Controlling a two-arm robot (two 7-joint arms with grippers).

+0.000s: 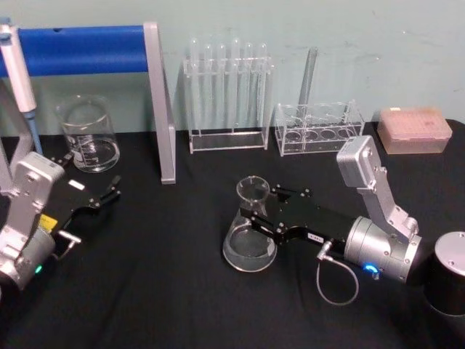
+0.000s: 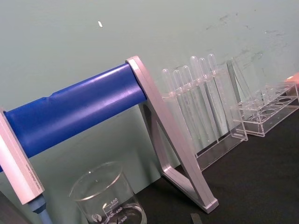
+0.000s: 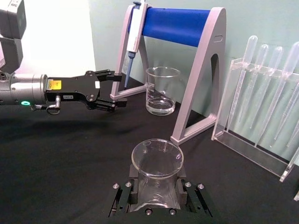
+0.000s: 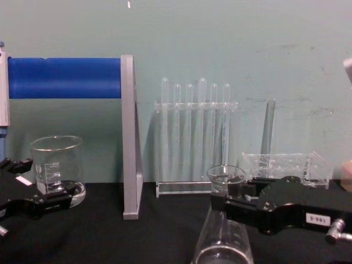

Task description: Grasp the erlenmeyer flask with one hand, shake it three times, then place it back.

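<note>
Flask (image 1: 249,243) squeezed at its neck by the right gripper (image 1: 254,217), jaws shut on it.
It sits on the black table (image 1: 160,291), right of the blue stand (image 1: 80,49) and nearer the robot. The left gripper (image 1: 110,192) hovers in front of that stand, jaws apart, holding nothing.

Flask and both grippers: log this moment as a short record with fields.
flask: upright, base down at the black table, right of centre
right gripper: closed on the flask's neck
left gripper: open, holding nothing, at the left
beaker: back left, apart from both grippers
task stage: flask grasped; lifted or not, cannot tell
</note>
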